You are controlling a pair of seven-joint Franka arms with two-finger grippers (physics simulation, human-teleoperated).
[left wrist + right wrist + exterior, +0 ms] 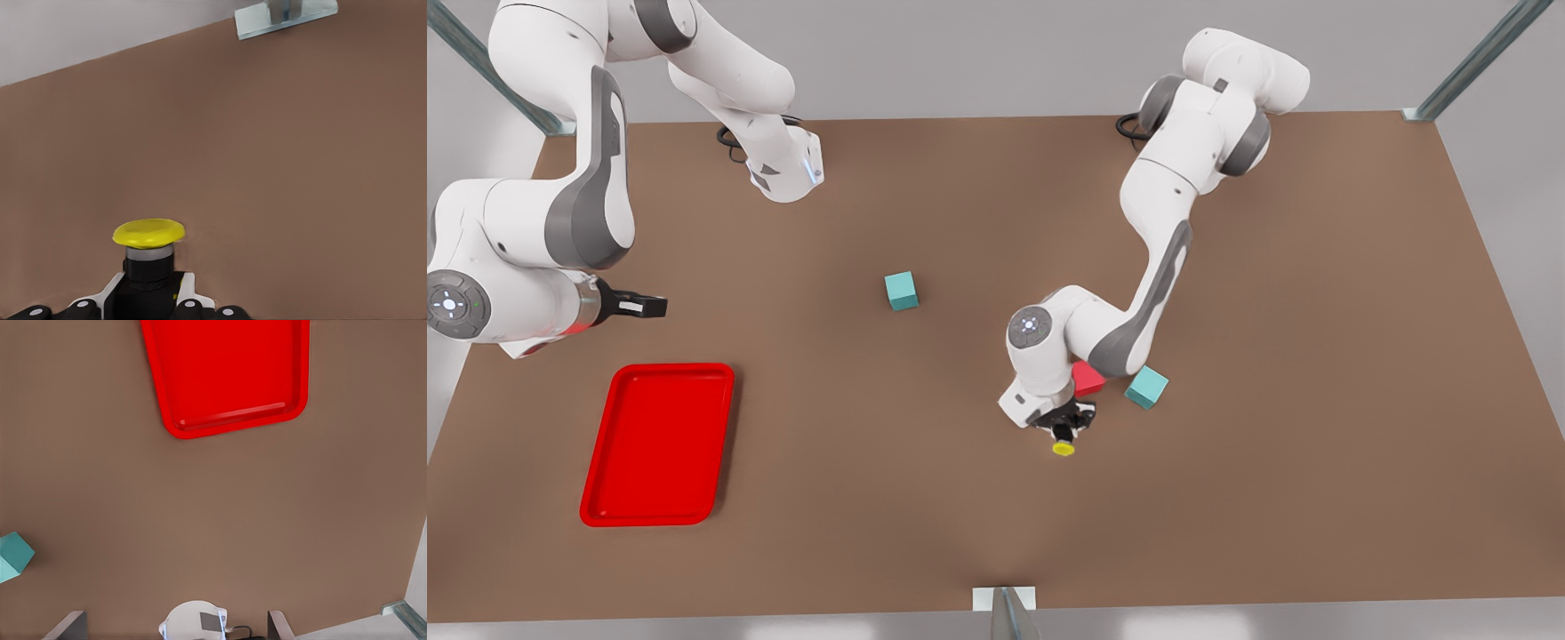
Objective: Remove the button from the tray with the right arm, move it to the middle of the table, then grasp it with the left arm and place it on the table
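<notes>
The button [1063, 443], a dark body with a yellow cap [148, 233], is held near the middle of the table [925, 498]. My left gripper [1062, 427], on the arm at the front view's right, is shut on its body [148, 280]. It hangs low over the brown surface; I cannot tell whether it touches. The red tray [660, 443] lies at the front view's left with nothing in it [230, 367]. My right gripper [645, 307] waits above and behind the tray, open, with nothing between its fingers.
A red cube [1088, 380] and a teal cube [1147, 387] sit just behind the left gripper, close to its arm. Another teal cube [901, 291] [13, 557] stands farther back near the middle. A metal frame post [1005, 609] [285, 15] marks the front edge.
</notes>
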